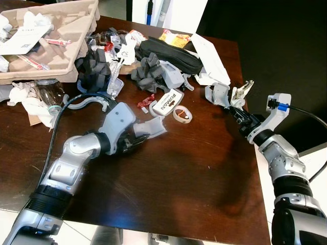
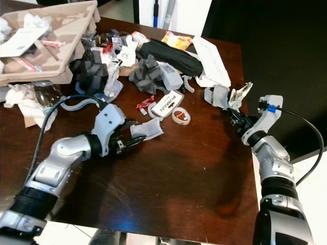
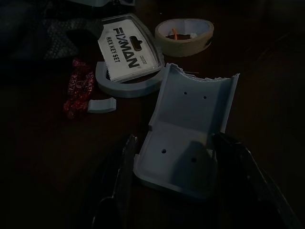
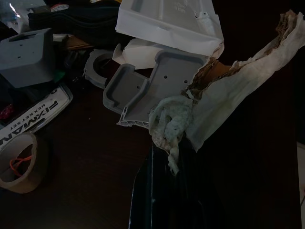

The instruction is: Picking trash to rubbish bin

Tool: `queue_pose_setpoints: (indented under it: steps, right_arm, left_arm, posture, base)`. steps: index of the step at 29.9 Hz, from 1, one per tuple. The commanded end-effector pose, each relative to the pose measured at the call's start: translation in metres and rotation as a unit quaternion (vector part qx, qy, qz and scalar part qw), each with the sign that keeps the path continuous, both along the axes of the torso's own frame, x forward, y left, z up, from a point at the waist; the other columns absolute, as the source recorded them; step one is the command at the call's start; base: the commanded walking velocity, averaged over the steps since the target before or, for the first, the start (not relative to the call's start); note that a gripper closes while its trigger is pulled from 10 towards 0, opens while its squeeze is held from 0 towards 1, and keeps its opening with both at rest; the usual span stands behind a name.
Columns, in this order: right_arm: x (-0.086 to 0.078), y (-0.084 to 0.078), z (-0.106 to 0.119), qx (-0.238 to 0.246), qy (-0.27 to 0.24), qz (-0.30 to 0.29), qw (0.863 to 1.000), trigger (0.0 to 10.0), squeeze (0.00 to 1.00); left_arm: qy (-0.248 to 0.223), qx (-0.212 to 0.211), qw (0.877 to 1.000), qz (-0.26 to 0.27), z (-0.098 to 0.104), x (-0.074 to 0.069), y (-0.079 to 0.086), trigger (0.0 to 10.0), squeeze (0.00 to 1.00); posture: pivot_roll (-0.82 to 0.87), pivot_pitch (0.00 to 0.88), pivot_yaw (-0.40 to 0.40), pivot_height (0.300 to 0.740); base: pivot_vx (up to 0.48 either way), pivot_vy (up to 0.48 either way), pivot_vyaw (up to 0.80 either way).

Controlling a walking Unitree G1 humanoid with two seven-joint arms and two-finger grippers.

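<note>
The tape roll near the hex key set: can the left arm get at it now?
Probably not yet: the left tool straddles a broken grey plastic piece, which lies between it and the tape roll.

A: What do the arms look like?
B: Silver jointed shells with black bands, a black cable along each. The left tool [image 1: 134,143] and right tool [image 1: 236,113] have long black fingers; the right wrist carries a blue plug.

The cardboard tray [image 1: 76,30] is cut off by the picture's left edge.
</note>
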State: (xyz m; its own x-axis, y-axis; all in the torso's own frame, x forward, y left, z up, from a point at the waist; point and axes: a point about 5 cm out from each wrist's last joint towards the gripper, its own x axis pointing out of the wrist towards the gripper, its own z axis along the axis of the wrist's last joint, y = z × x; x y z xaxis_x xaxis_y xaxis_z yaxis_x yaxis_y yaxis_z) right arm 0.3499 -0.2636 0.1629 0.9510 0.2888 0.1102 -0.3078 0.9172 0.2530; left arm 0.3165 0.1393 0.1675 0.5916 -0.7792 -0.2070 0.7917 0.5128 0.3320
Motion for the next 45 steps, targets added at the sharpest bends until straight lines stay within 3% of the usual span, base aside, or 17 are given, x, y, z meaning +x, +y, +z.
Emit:
queue_pose_setpoints:
  steps: [1,6,7,8,13,21,27,31,33,35,36,38,40,42,43,44,45]
  right_arm:
    - [-0.005,-0.004,-0.005,0.004,0.008,-0.007,1.000,10.0,0.00]
    - [-0.005,-0.004,-0.004,0.005,0.007,-0.007,1.000,10.0,0.00]
    - [-0.005,-0.004,-0.004,0.005,0.007,-0.007,1.000,10.0,0.00]
    - [-0.005,-0.003,-0.003,0.005,0.006,-0.007,1.000,10.0,0.00]
    - [-0.004,-0.003,0.000,0.004,0.003,-0.008,1.000,10.0,0.00]
    - [-0.002,-0.003,0.002,0.006,0.002,-0.011,1.000,10.0,0.00]
    - [0.000,-0.002,0.003,0.007,0.000,-0.011,1.000,10.0,0.00]
    - [0.004,0.001,0.005,0.015,-0.006,-0.013,1.000,10.0,0.00]
    - [0.005,0.002,0.005,0.017,-0.007,-0.014,1.000,10.0,0.00]
    - [0.007,0.004,0.006,0.019,-0.009,-0.014,1.000,10.0,0.00]
    - [0.007,0.004,0.006,0.019,-0.009,-0.014,1.000,10.0,0.00]
    - [0.008,0.006,0.007,0.021,-0.013,-0.013,1.000,10.0,0.00]
    - [0.008,0.006,0.007,0.021,-0.013,-0.013,1.000,10.0,0.00]
    - [0.010,0.008,0.008,0.026,-0.018,-0.014,0.999,10.0,0.00]
    - [0.010,0.008,0.008,0.026,-0.018,-0.014,0.999,10.0,0.00]
    - [0.010,0.008,0.008,0.028,-0.020,-0.015,0.999,10.0,0.00]
    - [0.010,0.008,0.008,0.028,-0.020,-0.015,0.999,10.0,0.00]
  left_arm:
    - [0.087,0.044,0.995,0.010,-0.039,-0.009,0.005,10.0,0.00]
    - [0.087,0.049,0.995,0.015,-0.039,-0.008,0.007,10.0,0.00]
    - [0.089,0.064,0.994,0.020,-0.043,-0.008,0.010,7.7,0.00]
    - [0.094,0.078,0.992,0.023,-0.047,-0.009,0.013,0.0,0.00]
    - [0.120,0.114,0.986,0.014,-0.061,-0.015,0.018,0.0,0.00]
    - [0.140,0.139,0.980,0.011,-0.069,-0.021,0.024,0.0,0.00]
    - [0.138,0.125,0.982,0.014,-0.068,-0.021,0.023,0.0,0.00]
    - [0.091,0.011,0.996,0.014,-0.036,-0.013,0.013,0.0,0.00]
    - [0.085,-0.009,0.996,0.009,-0.031,-0.012,0.010,0.0,0.00]
    - [0.073,-0.063,0.995,-0.005,-0.017,-0.013,0.003,0.0,0.00]
    - [0.073,-0.063,0.995,-0.005,-0.017,-0.013,0.003,0.0,0.00]
    - [0.062,-0.105,0.992,-0.015,-0.004,-0.013,-0.001,0.0,0.00]
    - [0.062,-0.105,0.992,-0.015,-0.004,-0.013,-0.001,0.0,0.00]
    - [0.051,-0.179,0.982,-0.030,0.013,-0.016,-0.003,0.0,0.00]
    - [0.051,-0.179,0.982,-0.030,0.013,-0.016,-0.003,0.0,0.00]
    - [0.047,-0.231,0.971,-0.046,0.025,-0.019,-0.005,0.0,0.00]
    - [0.047,-0.231,0.971,-0.046,0.025,-0.019,-0.005,0.0,0.00]
  posture:
    - [0.01,0.323,-0.121,0.740]
    - [0.01,0.321,-0.121,0.740]
    - [0.01,0.319,-0.122,0.740]
    - [0.01,0.319,-0.123,0.740]
    - [0.01,0.314,-0.122,0.740]
    - [0.02,0.305,-0.126,0.740]
    - [0.03,0.296,-0.124,0.740]
    - [0.04,0.268,-0.117,0.740]
    - [0.04,0.264,-0.115,0.740]
    - [0.05,0.253,-0.112,0.740]
    - [0.05,0.253,-0.112,0.740]
    - [0.06,0.239,-0.106,0.740]
    - [0.06,0.239,-0.106,0.740]
    - [0.06,0.228,-0.098,0.740]
    - [0.06,0.228,-0.098,0.740]
    - [0.06,0.224,-0.095,0.740]
    - [0.06,0.224,-0.095,0.740]
  base:
    - [0.000,0.000,0.00]
    - [0.000,0.000,0.00]
    - [0.000,0.000,0.00]
    - [0.000,0.000,0.00]
    - [0.000,0.000,0.00]
    - [0.000,0.000,0.00]
    - [0.000,0.000,0.00]
    - [0.000,0.000,0.00]
    - [0.000,0.000,0.00]
    - [0.000,0.000,0.00]
    - [0.000,0.000,0.00]
    - [0.000,0.000,0.00]
    - [0.000,0.000,0.00]
    - [0.000,0.000,0.00]
    - [0.000,0.000,0.00]
    - [0.000,0.000,0.00]
    - [0.000,0.000,0.00]
